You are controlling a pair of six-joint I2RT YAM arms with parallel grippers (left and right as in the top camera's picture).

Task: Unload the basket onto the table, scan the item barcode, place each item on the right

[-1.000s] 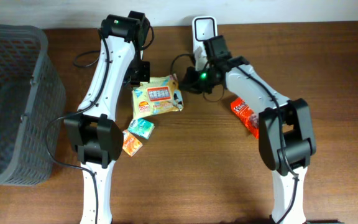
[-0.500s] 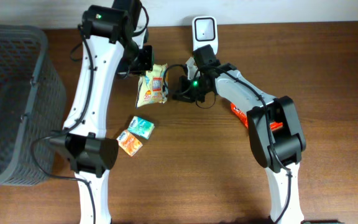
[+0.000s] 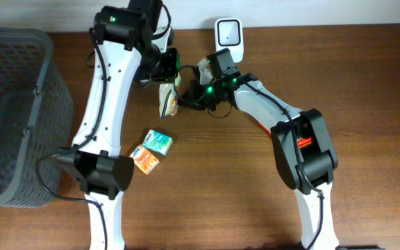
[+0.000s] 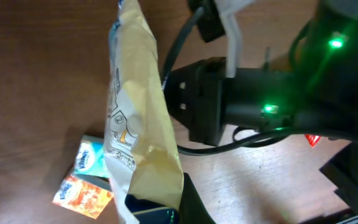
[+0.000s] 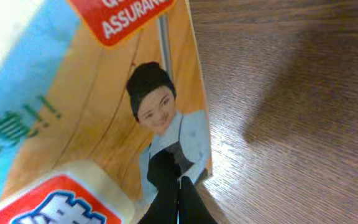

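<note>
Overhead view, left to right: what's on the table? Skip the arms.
basket → orange packet → yellow snack bag → scanner. The teal packet is left out: it spans the gap between the orange packet and the bag.

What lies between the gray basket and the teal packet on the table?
Overhead view: only the left arm's white link crosses bare table between basket and teal packet.

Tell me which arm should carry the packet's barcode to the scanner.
Left. The left end effector is shut on the yellow packet, holding it up close to the white scanner. The right end effector is shut empty beside the packet, so it would first need a grip.
</note>
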